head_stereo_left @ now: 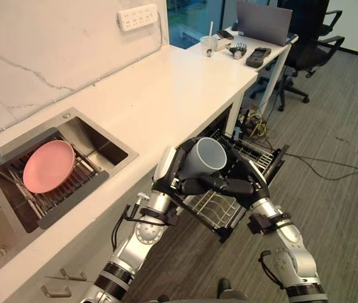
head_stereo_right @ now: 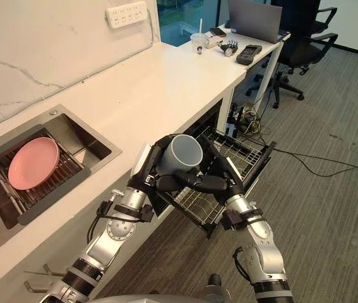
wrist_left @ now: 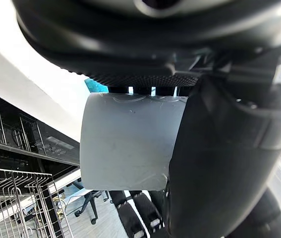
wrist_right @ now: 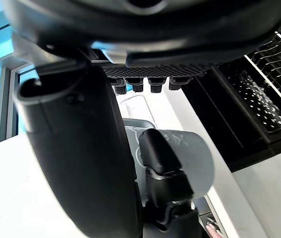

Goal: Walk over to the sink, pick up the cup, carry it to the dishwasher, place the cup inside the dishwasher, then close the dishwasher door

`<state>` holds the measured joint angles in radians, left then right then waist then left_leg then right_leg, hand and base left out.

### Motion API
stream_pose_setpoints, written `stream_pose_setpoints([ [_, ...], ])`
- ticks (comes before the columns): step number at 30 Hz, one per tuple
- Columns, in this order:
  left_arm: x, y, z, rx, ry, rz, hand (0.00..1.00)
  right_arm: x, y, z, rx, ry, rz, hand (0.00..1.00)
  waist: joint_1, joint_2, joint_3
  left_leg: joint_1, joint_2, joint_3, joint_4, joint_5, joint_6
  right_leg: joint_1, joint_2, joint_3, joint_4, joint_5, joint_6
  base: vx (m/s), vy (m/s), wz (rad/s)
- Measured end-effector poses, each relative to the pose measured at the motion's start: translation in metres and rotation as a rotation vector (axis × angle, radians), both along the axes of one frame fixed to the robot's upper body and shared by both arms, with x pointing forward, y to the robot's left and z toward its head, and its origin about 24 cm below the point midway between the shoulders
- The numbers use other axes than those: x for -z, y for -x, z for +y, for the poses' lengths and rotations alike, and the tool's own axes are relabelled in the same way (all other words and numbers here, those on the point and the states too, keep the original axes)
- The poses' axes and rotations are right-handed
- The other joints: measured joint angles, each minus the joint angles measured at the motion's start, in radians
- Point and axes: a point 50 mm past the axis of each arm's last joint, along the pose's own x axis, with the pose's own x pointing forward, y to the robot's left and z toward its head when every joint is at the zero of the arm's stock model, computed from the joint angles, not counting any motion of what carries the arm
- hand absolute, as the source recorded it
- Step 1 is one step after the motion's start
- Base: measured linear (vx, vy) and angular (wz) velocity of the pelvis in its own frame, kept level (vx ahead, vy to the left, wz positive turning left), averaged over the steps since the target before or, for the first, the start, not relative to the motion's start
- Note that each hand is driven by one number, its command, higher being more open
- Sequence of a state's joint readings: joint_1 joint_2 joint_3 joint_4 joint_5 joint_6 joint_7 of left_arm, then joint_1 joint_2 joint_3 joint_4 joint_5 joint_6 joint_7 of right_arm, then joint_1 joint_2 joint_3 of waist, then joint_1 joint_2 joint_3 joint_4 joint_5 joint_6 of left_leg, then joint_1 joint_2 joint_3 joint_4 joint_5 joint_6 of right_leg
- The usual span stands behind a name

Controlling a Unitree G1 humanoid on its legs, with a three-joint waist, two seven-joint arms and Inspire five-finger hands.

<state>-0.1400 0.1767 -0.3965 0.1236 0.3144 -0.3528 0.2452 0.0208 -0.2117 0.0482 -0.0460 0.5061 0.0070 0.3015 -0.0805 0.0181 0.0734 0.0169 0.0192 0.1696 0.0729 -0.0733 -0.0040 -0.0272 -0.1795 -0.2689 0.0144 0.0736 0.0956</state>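
Note:
A grey cup (head_stereo_left: 205, 156) hangs on its side over the pulled-out dishwasher rack (head_stereo_left: 220, 211), mouth turned up and to the right. My left hand (head_stereo_left: 171, 169) clasps its base end; the left wrist view has the cup (wrist_left: 128, 144) just past my thumb (wrist_left: 219, 163). From the other side my right hand (head_stereo_left: 238, 180) is open around it, with its thumb (head_stereo_left: 213, 185) running under the cup and its fingers by the rim. The right wrist view catches the cup (wrist_right: 202, 161) beyond that hand's thumb (wrist_right: 81, 163). The dishwasher (head_stereo_right: 254, 165) stands open under the counter.
The white counter (head_stereo_left: 166, 95) runs along my left, and the sink (head_stereo_left: 106, 150) in it holds a pink plate (head_stereo_left: 48, 165) on a drying rack. Further on, a laptop (head_stereo_left: 264, 22) and small items sit on a desk by an office chair (head_stereo_left: 311, 44). Cables lie on the carpet at right.

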Motion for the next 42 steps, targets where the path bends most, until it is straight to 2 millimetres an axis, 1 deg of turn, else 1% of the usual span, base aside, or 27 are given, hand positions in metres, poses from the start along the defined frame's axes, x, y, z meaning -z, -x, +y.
stream_pose_setpoints([
  [6,-0.002,0.001,-0.002,0.007,0.005,-0.006,0.0,-0.004,-0.006,0.014,-0.001,-0.007,-0.001,1.0,0.014,-0.001,0.0,0.0,-0.004,-0.022,0.0,0.007,0.003,0.016,-0.004,-0.021,-0.007,0.001,0.0,-0.02,-0.004,0.11],
  [11,0.0,0.002,-0.003,0.012,0.014,0.004,0.0,-0.005,-0.009,0.021,-0.005,-0.017,-0.005,1.0,0.025,-0.012,-0.002,0.001,-0.004,-0.025,-0.001,0.012,0.002,0.04,0.002,-0.022,-0.055,0.028,-0.001,-0.04,-0.01,0.02],
  [12,0.0,0.003,-0.003,0.013,0.012,0.005,0.0,-0.003,-0.009,0.021,-0.001,-0.021,0.004,0.0,0.028,-0.016,-0.004,0.0,-0.004,-0.026,0.0,0.013,0.001,0.044,0.003,-0.023,-0.063,0.032,-0.002,-0.04,-0.016,0.01],
  [18,0.001,0.003,-0.001,0.012,-0.003,0.007,0.0,0.004,-0.009,0.028,-0.022,-0.028,0.031,0.0,0.034,-0.024,-0.007,0.0,-0.002,-0.033,-0.001,0.018,0.0,0.049,0.006,-0.031,-0.07,0.037,-0.005,-0.04,-0.013,0.03],
  [22,0.002,0.002,0.0,0.0,-0.003,0.011,0.0,0.006,-0.012,0.029,0.003,-0.028,0.029,0.0,0.04,-0.03,-0.007,0.0,-0.003,-0.041,-0.002,0.022,-0.001,0.062,0.008,-0.04,-0.087,0.045,-0.007,-0.04,-0.012,0.07],
  [27,0.002,0.002,0.002,-0.012,0.01,0.016,0.0,0.005,-0.014,0.034,0.025,-0.022,0.022,0.0,0.041,-0.036,-0.005,-0.001,-0.002,-0.043,-0.007,0.027,-0.002,0.062,0.011,-0.042,-0.092,0.048,-0.009,-0.02,-0.008,0.01],
  [30,0.002,0.002,0.003,-0.024,0.017,0.011,0.0,0.004,-0.014,0.036,0.039,-0.01,0.013,0.0,0.041,-0.044,-0.002,-0.002,0.001,-0.042,-0.012,0.03,-0.003,0.061,0.014,-0.042,-0.098,0.052,-0.011,-0.01,-0.005,-0.01],
  [34,0.002,0.002,0.003,-0.033,0.022,0.007,0.0,0.003,-0.015,0.039,0.046,-0.007,0.005,0.0,0.04,-0.044,-0.002,-0.002,0.001,-0.041,-0.012,0.03,-0.003,0.06,0.015,-0.041,-0.098,0.052,-0.011,0.0,0.0,0.0],
  [35,0.001,0.002,0.003,-0.039,0.025,0.005,1.0,0.002,-0.015,0.04,0.05,-0.008,0.003,0.0,0.041,-0.044,-0.002,-0.002,0.001,-0.041,-0.012,0.03,-0.003,0.06,0.015,-0.041,-0.098,0.052,-0.011,0.0,0.0,0.0],
  [40,-0.001,0.002,0.003,-0.043,0.036,-0.005,1.0,-0.002,-0.016,0.047,0.093,-0.014,-0.02,0.0,0.042,-0.044,-0.002,-0.002,0.002,-0.043,-0.012,0.031,-0.003,0.062,0.015,-0.043,-0.098,0.053,-0.011,-0.03,-0.005,0.01],
  [42,-0.006,0.003,0.0,-0.036,0.052,-0.017,1.0,-0.006,-0.018,0.049,0.128,-0.02,-0.052,0.0,0.042,-0.044,-0.002,-0.004,0.002,-0.047,-0.012,0.033,-0.003,0.062,0.015,-0.047,-0.098,0.053,-0.012,-0.04,-0.008,0.05],
])
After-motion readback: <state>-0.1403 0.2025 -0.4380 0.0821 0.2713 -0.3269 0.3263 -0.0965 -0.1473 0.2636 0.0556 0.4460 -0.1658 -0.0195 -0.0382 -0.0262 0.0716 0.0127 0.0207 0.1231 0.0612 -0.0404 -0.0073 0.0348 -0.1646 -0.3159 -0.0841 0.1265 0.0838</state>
